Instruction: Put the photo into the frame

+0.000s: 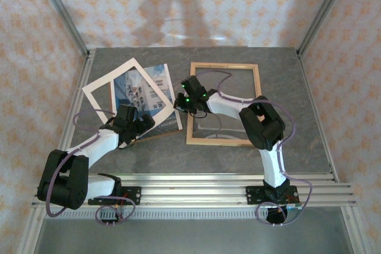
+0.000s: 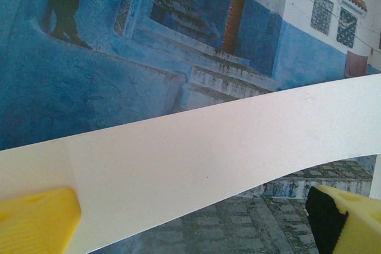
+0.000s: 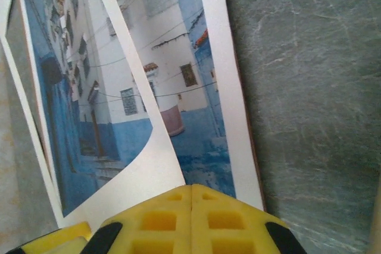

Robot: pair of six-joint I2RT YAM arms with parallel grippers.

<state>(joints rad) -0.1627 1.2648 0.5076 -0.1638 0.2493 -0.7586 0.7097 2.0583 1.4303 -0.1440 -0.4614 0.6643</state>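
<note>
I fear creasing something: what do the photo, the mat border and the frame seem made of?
The photo: printed paper, apparently; a thin flat full-colour sheet. The mat border: matte cream card, likely; its band bows in the left wrist view. The frame: pale wood, finish unclear; tan rails, table showing through.

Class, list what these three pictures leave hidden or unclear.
- Top view: the left gripper hides the photo's near-left corner.
- Right wrist view: the shut right gripper covers the photo's edge, so a grip is unconfirmed.
- Top view: the right arm hides part of the frame's pane.
</note>
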